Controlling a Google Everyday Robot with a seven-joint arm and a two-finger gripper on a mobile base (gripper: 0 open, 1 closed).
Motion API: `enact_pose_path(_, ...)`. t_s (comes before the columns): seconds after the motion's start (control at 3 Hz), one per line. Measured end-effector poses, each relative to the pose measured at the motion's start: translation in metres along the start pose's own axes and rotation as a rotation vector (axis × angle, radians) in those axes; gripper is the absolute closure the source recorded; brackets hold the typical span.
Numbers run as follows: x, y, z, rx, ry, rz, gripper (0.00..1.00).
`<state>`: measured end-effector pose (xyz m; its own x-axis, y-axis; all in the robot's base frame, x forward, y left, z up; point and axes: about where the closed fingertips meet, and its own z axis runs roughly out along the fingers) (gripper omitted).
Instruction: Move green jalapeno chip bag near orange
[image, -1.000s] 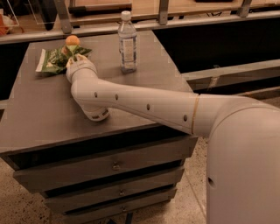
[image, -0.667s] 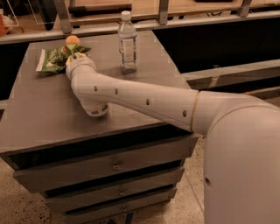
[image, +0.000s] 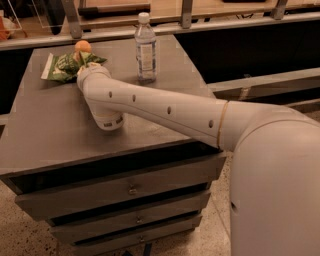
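Observation:
The green jalapeno chip bag (image: 64, 66) lies crumpled at the far left corner of the grey cabinet top (image: 55, 130). The orange (image: 82, 46) sits just behind the bag's right end, touching or nearly touching it. My arm reaches from the lower right across the top. Its wrist (image: 92, 75) is right at the bag's right end, below the orange. The gripper itself is hidden behind the wrist, down at the bag.
A clear plastic water bottle (image: 145, 47) stands upright on the top, well in from the far edge, right of the wrist. The arm's elbow joint (image: 107, 120) rests low over the middle of the top. Drawers (image: 131, 190) face front. A wooden shelf (image: 165, 12) runs behind.
The arm has shifted only slightly. The bag, the orange and the bottle stay where they were.

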<state>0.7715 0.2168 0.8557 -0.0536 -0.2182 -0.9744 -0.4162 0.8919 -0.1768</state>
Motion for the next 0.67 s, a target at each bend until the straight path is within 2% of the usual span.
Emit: enact_pose_path(0.67, 0.0031, 0.0026, 0.0047, -0.006, 0.002, 0.015, 0.35)
